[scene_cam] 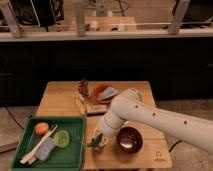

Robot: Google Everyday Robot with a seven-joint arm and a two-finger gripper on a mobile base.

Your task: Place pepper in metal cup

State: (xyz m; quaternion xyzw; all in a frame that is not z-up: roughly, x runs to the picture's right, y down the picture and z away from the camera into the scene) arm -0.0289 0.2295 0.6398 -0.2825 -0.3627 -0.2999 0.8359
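My gripper [99, 139] hangs at the end of the white arm, over the front middle of the wooden table [60, 102], just right of the green tray. It is shut on the small, slim, dark green pepper [93, 143], which sticks out to the lower left with its pointed end toward the tray. The glossy dark brown bowl [129, 139] stands just to the right of the gripper. The metal cup does not show; the arm covers the table behind the gripper.
A green tray [30, 157] at the front left holds an orange ball [41, 128], a pale lime-green round thing [61, 138], a blue sponge and white sticks. A pine cone [84, 89], a reddish plate with grey cloth [104, 93] and a yellow item [80, 105] lie at the back.
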